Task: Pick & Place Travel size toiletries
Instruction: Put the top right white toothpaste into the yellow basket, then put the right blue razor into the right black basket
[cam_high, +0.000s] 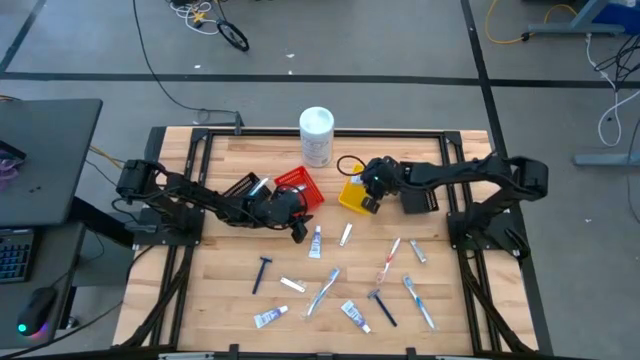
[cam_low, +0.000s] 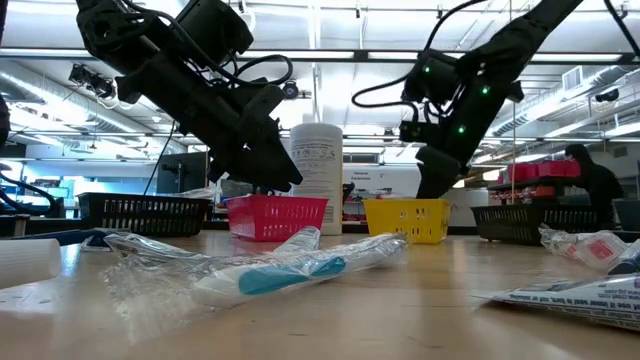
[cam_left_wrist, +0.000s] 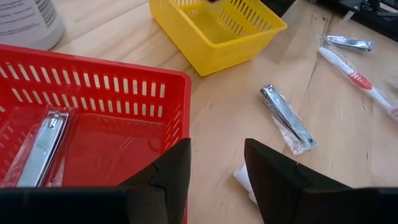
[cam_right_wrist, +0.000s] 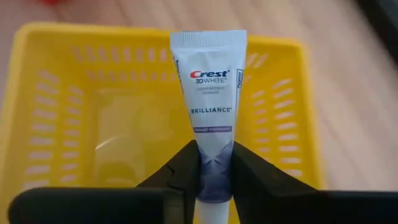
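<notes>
Right hand (cam_right_wrist: 214, 163) clamped on toothpaste tube (cam_right_wrist: 209, 93), long axis along fingers, directly over yellow bin (cam_right_wrist: 56, 124); left hand (cam_left_wrist: 216, 171) open beside red bin (cam_left_wrist: 93, 81).

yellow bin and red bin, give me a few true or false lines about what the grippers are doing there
1. The right gripper holds a toothpaste tube above the yellow bin. True.
2. The red bin has nothing in it. False: a silvery nail clipper lies inside it.
3. The left gripper is shut on a razor. False: it is open and holds nothing, beside the red bin.
4. A white canister stands behind the red bin in the high view. True.
5. The toothpaste tube already lies flat in the yellow bin. False: it is upright between the right gripper's fingers.
</notes>
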